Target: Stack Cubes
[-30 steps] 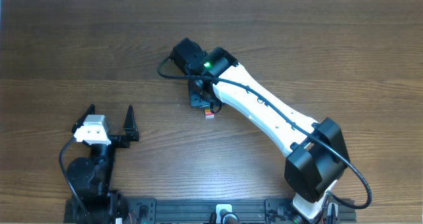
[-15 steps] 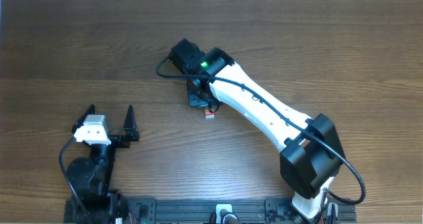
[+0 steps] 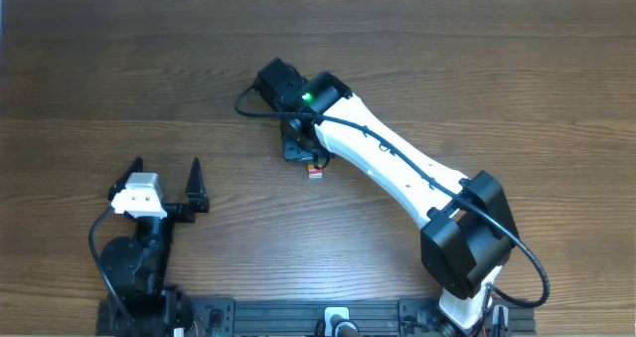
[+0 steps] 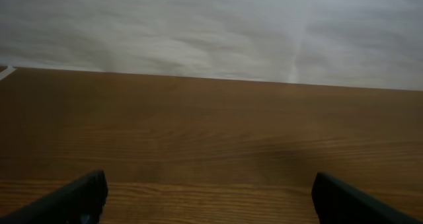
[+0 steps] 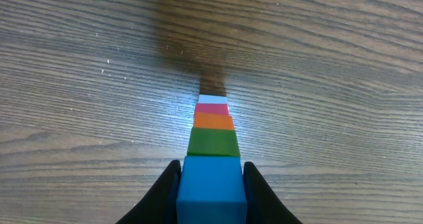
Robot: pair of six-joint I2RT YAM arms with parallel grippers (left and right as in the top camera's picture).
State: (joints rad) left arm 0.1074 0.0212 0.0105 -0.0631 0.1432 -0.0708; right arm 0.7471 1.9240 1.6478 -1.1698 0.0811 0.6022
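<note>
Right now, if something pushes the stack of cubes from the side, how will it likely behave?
It probably tips easily: the stack is one cube wide and several high. Its parts look stiff and flat-faced, so they should slide, not roll. The blue cube on top, gripped by the right hand, likely lifts off alone.

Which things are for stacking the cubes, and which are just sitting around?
For the job: blue cube, green cube, orange cube, pink cube and white cube, all in one stack; right claw, gripping the blue cube on top.

Just around: left claw, open, away from the stack; wooden table.
</note>
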